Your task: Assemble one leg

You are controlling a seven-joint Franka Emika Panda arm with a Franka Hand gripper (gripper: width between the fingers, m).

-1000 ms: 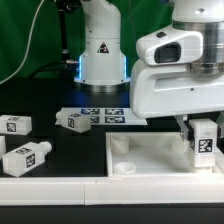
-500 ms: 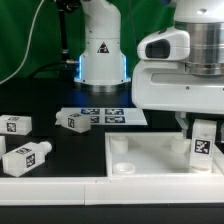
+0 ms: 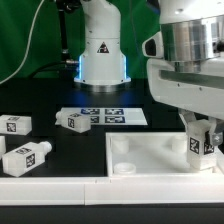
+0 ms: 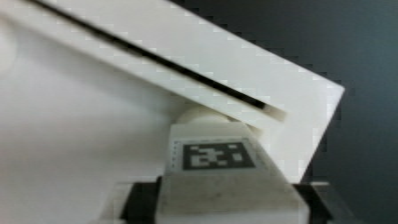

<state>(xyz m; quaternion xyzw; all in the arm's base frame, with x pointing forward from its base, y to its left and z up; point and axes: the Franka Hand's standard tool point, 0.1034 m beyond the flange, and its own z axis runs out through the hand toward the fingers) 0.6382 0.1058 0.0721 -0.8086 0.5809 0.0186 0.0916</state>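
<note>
Claw [image 3: 201,140] clenched on the leg [image 3: 202,142], flat sides pinched. Looks light, rigid, slick plastic; mid-body grip suits it

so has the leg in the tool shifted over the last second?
Yes. The leg has turned in the tool and tilted slightly, measured against the tray-like piece; it hardly travelled, staying over the corner at the exterior view's right.

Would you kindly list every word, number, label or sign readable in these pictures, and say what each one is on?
No readable words or numbers anywhere.
Triangular warning sign on the robot base: symbol only, too small to make out.
Black-and-white square tags, patterns not text, on the held leg, the loose legs and the marker board.
</note>
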